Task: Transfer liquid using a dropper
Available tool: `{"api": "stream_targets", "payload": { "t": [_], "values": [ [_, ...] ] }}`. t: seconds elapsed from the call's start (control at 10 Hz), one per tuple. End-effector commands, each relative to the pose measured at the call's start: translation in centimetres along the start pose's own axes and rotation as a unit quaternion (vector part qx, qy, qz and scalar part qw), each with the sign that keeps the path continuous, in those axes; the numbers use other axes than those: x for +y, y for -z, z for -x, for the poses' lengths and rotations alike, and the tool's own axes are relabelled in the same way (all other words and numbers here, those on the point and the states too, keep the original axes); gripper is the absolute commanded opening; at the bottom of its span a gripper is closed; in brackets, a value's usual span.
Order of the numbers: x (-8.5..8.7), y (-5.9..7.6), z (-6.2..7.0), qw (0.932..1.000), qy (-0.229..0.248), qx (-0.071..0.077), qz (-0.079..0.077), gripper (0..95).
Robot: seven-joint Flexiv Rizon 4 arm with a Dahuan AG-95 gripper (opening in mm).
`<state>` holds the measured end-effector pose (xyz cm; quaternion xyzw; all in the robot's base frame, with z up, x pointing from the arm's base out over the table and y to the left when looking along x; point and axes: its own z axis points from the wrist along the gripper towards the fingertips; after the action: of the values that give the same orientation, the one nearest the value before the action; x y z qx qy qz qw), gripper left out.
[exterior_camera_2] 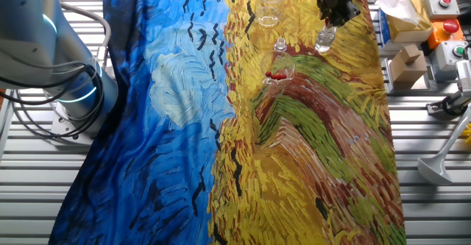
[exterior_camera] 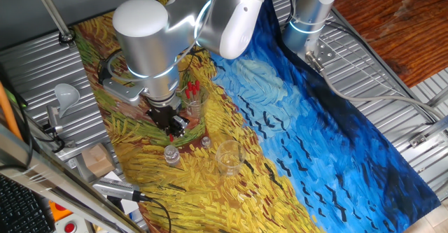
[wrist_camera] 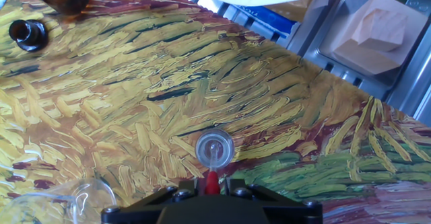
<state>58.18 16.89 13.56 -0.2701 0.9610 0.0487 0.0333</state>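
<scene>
My gripper (wrist_camera: 212, 185) is shut on the red bulb of a dropper (wrist_camera: 212, 178), seen in the hand view. Its clear pipette points down into the mouth of a small clear vial (wrist_camera: 214, 148) right below. In one fixed view the gripper (exterior_camera: 172, 126) hangs just above that vial (exterior_camera: 171, 155). In the other fixed view the gripper (exterior_camera_2: 335, 8) is over the vial (exterior_camera_2: 324, 39). A glass holding several more red-bulbed droppers (exterior_camera: 192, 93) stands behind the gripper; it also shows in the other fixed view (exterior_camera_2: 277, 74).
A second small vial (exterior_camera: 206, 142) and a larger clear glass (exterior_camera: 227, 157) stand close by on the painted cloth (exterior_camera: 301, 121). A small dark bottle mouth (wrist_camera: 27, 34) lies at the upper left of the hand view. A cardboard box (wrist_camera: 370, 32) sits off the cloth's edge.
</scene>
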Motion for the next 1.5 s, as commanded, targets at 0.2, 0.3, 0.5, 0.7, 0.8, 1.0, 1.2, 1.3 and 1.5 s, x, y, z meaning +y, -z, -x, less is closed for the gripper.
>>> {"api": "stream_targets", "payload": {
  "t": [0.2, 0.3, 0.5, 0.7, 0.8, 1.0, 1.2, 1.3, 1.5],
  "values": [
    [-0.01, -0.06, 0.03, 1.0000, 0.001, 0.000, 0.000, 19.0],
    [-0.01, -0.09, 0.03, 1.0000, 0.002, 0.000, 0.000, 19.0],
    [0.00, -0.18, 0.02, 1.0000, 0.001, 0.000, 0.000, 19.0],
    [0.01, -0.21, 0.02, 1.0000, 0.001, -0.001, 0.000, 19.0],
    [0.01, -0.21, 0.02, 1.0000, 0.001, 0.000, -0.001, 0.0],
    [0.01, -0.21, 0.02, 1.0000, 0.000, 0.000, 0.000, 0.0],
    [0.01, -0.21, 0.02, 1.0000, -0.001, 0.000, 0.000, 0.0],
    [0.01, -0.21, 0.02, 1.0000, -0.001, 0.000, 0.000, 0.0],
    [0.01, -0.21, 0.03, 1.0000, 0.000, -0.001, 0.002, 0.0]
  ]
}}
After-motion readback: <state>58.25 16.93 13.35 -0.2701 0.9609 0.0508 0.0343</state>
